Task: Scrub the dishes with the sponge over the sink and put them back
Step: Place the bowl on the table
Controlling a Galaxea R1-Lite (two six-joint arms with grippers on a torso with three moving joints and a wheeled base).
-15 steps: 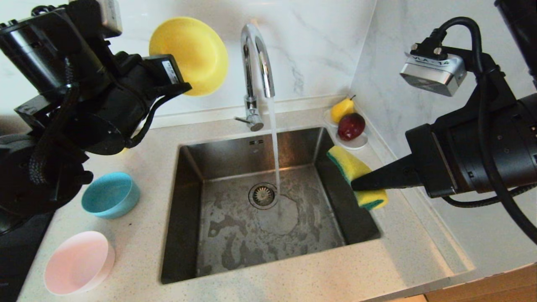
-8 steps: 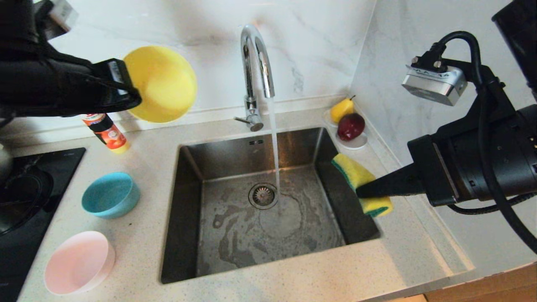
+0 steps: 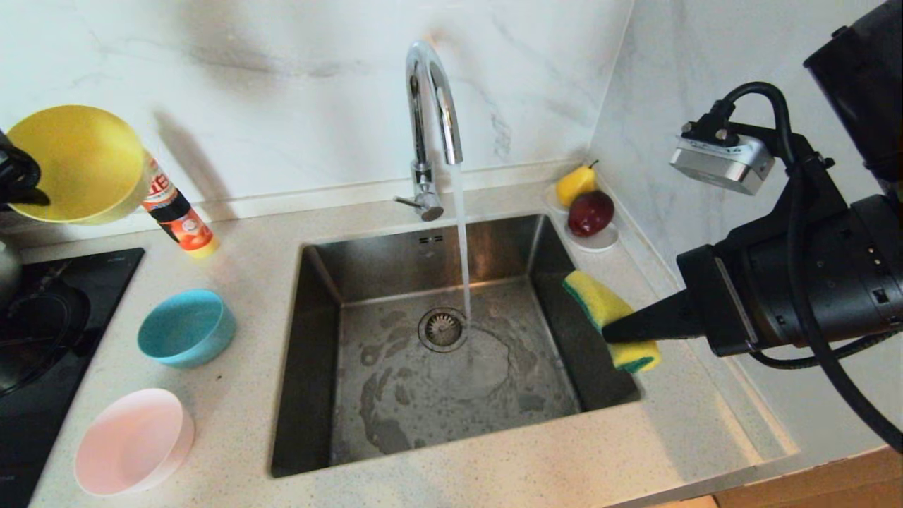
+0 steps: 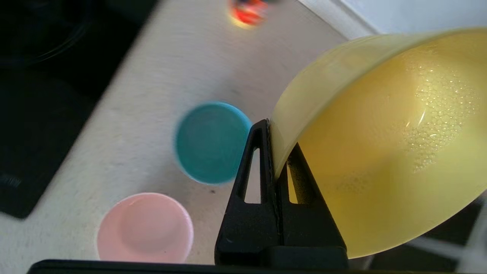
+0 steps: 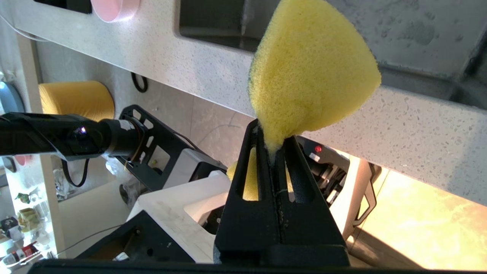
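Three bowls: yellow bowl (image 3: 74,164) foamy inside, blue bowl (image 3: 186,328), pink bowl (image 3: 134,442).

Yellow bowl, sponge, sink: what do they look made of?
Yellow bowl: likely plastic, thin smooth glossy wall, droplets inside. Sponge: open-pored yellow foam with a green scouring layer. Sink: seemingly brushed stainless steel, dull grey sheen, wet.

Speckled countertop (image 3: 233,395), blue bowl (image 3: 186,328), pink bowl (image 3: 134,441)
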